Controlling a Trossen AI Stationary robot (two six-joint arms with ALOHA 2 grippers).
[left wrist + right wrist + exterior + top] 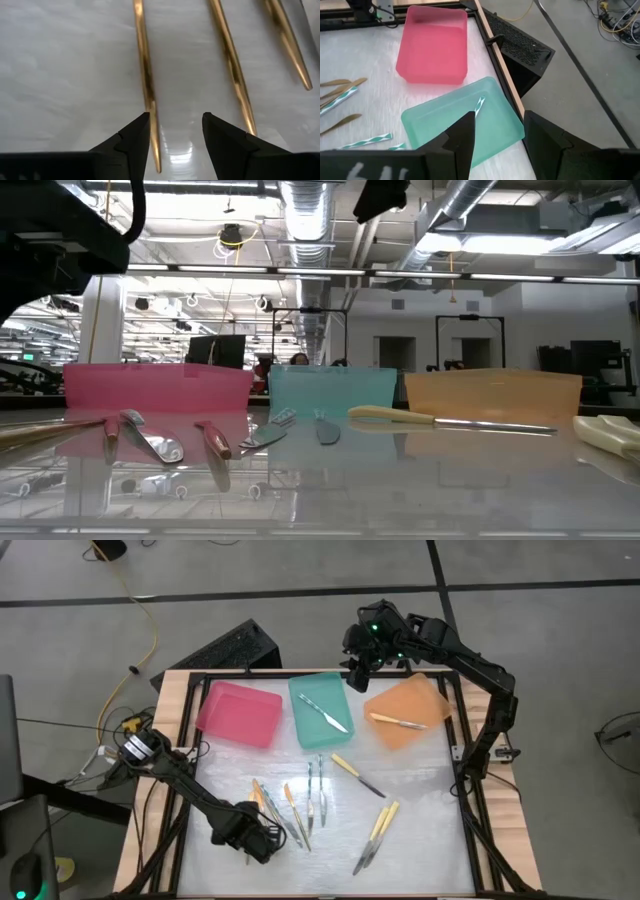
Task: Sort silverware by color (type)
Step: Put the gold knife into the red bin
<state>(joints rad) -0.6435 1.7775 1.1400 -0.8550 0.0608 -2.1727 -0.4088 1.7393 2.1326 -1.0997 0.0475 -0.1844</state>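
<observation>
silverware: about a dozen slim pieces; most lie loose on the desk (420,840), one rests in the teal tray (322,710), one in the orange tray (408,712); the pink tray (238,713) looks bare.
nearest piece: a gold-handled utensil (145,75) at the left edge of the loose cluster.
left end effector (258,840): low over the near left of the desk, fingers partly open, holding nothing.
key relation: the gold handle's tip lies just inside one finger (131,140), not centred in the gap; the piece runs straight away from the end effector, long axis in line with its reach.
judgement: closing should catch the handle across its thin width, though a small sideways shift would centre it first.
neighbours: two more gold handles lie just beside it, roughly parallel; the next one (232,70) sits near the other finger and may get nudged.
nearer arm: left, by far.
right end effector (362,662): raised over the far edge by the teal tray, fingers parted, nothing between them.
surface: pale, glossy, slippery-looking; thin handles lie flat on it.
room: open desk around the cluster; trays close together along the far side.
</observation>
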